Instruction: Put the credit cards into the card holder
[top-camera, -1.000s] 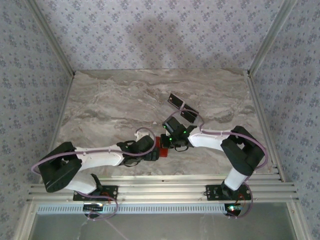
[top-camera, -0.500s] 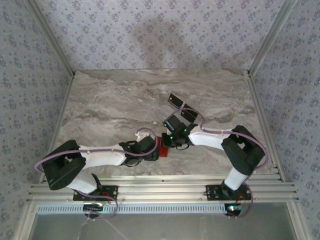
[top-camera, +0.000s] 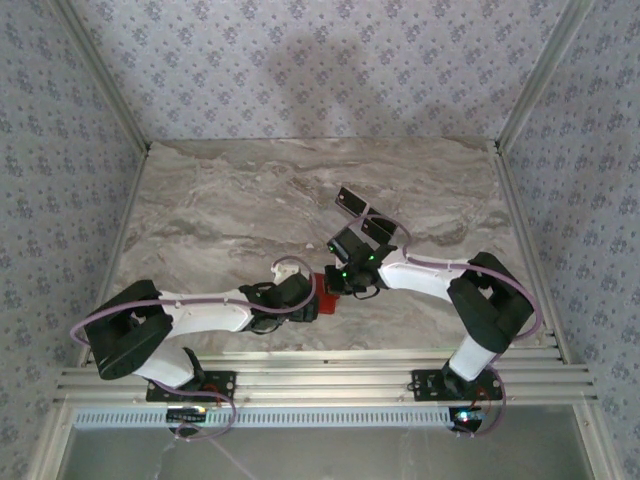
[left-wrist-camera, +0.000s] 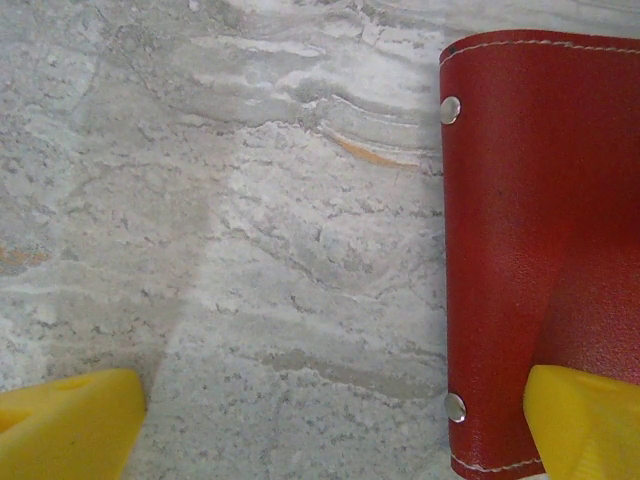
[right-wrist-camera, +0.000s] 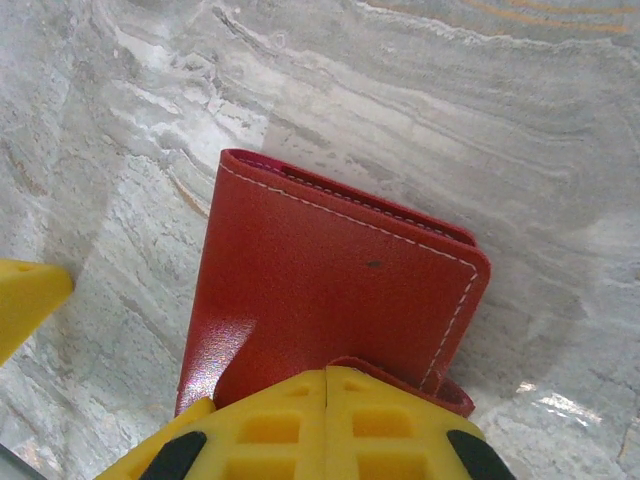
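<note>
Top external cam first: the red card holder is lying on the marble table around the middle, tucked between the two wrists. The left gripper comes at it from the left and the right gripper from the right, both down low over it. Two dark credit cards sit further back on the table, one behind the other, apart from the holder.

Left wrist cam: the card holder takes up the right side, with white stitching and two little metal studs along its edge. The left gripper is spread wide. One yellow fingertip is over bare marble well off to the side, the other over the holder's near corner. Can't tell if it's actually pressing on the leather.

Right wrist cam: the card holder looks folded shut, with a bit of pink lining peeking out at the far edge. The right gripper has its jaws nearly shut. One fingertip of the left gripper is off to the left, clear of the holder. The right gripper's fingertips are right at the near edge, where a red lip curls up over them. The holder's edge is pinched between them.
</note>
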